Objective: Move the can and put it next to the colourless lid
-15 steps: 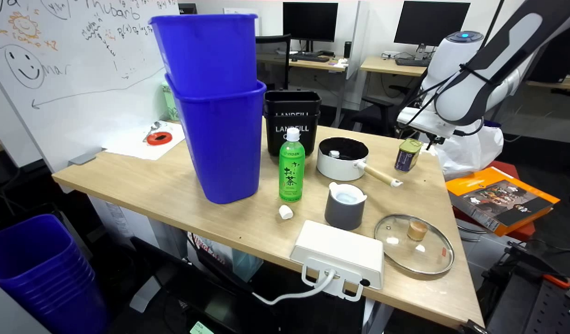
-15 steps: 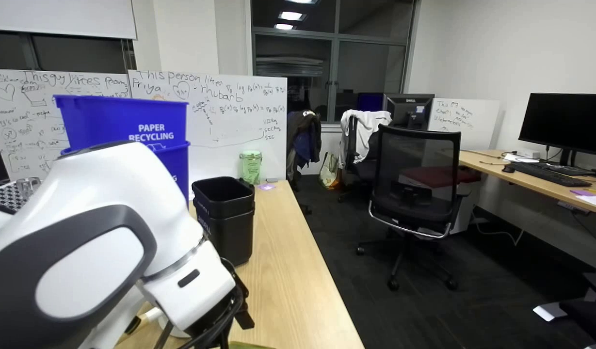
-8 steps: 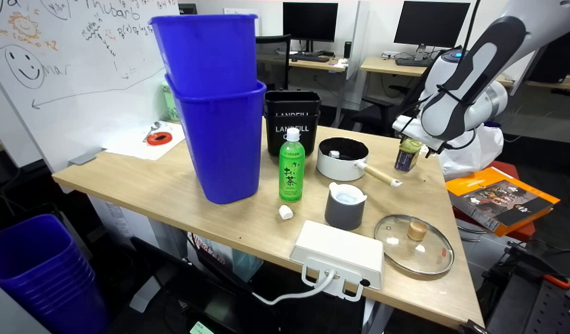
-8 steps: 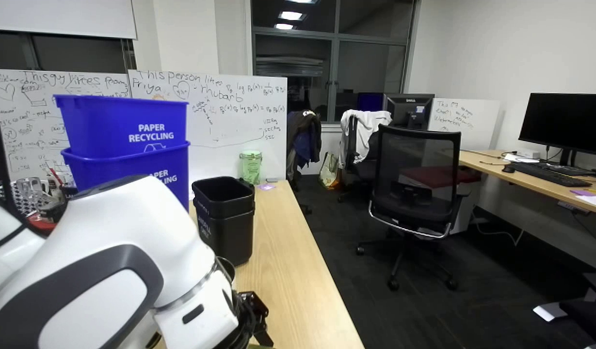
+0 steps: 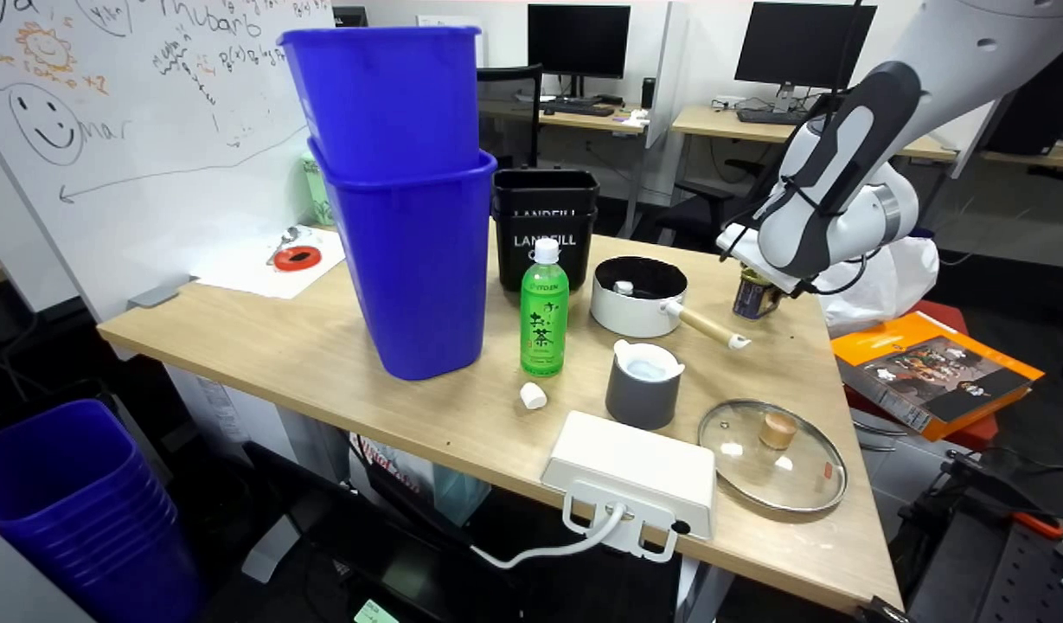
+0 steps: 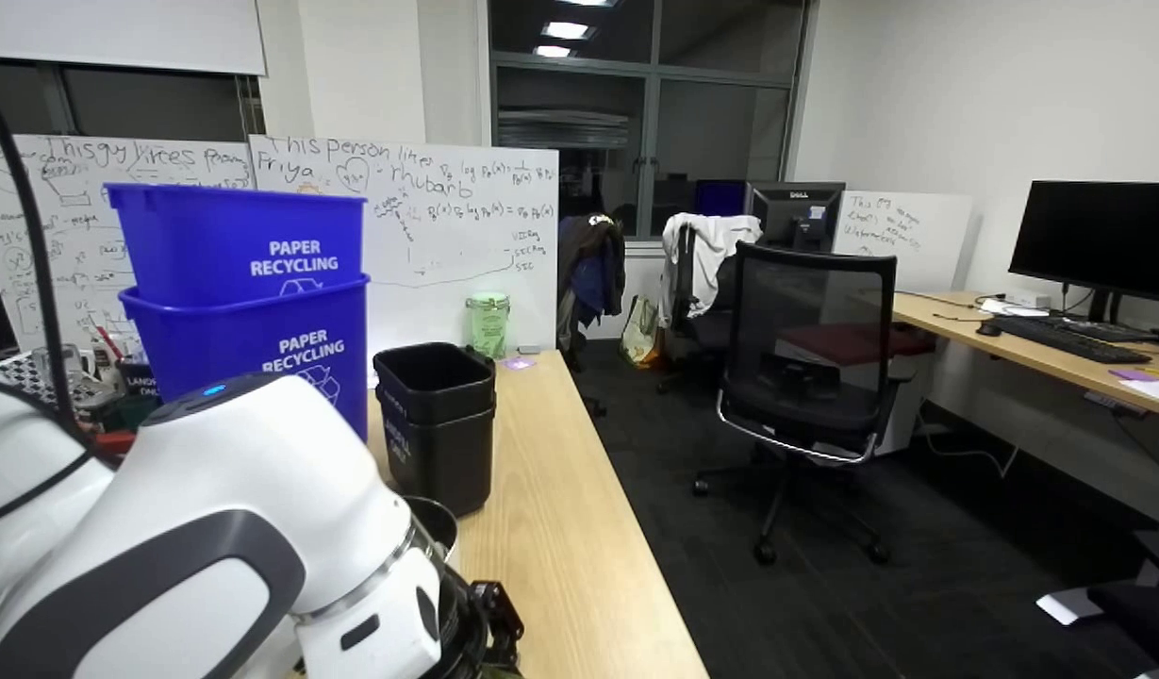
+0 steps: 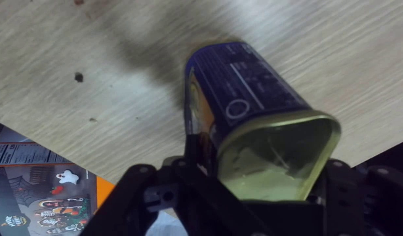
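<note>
A robot gripper [image 7: 263, 154] straddles a squarish can [image 7: 247, 95] in the wrist view; whether the jaws press on it cannot be told. The step appears to be the grasp: closing square on the flat sides, then lifting straight up before travelling, should curb twisting and keep the can clear of the pot [image 5: 632, 313] and its wooden handle [image 5: 706, 324]. The can stands near a corner of the pale wooden table [image 5: 315, 337], well apart from the glass lid [image 5: 769, 463]; a green bottle [image 5: 544, 316] and a grey cup [image 5: 642, 394] share the surface. Beyond: a whiteboard [image 5: 202, 199], monitors [image 5: 577, 39] and a mesh-backed chair [image 6: 810, 325].
</note>
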`<state>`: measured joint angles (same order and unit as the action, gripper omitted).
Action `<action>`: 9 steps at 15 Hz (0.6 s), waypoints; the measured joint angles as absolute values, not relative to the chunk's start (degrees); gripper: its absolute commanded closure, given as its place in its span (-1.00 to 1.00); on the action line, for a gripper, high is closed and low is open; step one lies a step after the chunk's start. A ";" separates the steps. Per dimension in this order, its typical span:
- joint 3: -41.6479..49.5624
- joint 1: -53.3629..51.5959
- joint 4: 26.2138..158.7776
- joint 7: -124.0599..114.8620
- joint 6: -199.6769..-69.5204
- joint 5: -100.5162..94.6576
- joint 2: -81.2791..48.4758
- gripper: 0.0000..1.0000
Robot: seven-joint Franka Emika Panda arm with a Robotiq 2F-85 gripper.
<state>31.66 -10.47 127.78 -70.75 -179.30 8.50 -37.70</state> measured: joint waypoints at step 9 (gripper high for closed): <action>32.61 -11.59 127.83 -68.62 -178.15 10.70 -36.71 0.23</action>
<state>32.61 -11.59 127.83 -68.62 -178.15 10.70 -36.71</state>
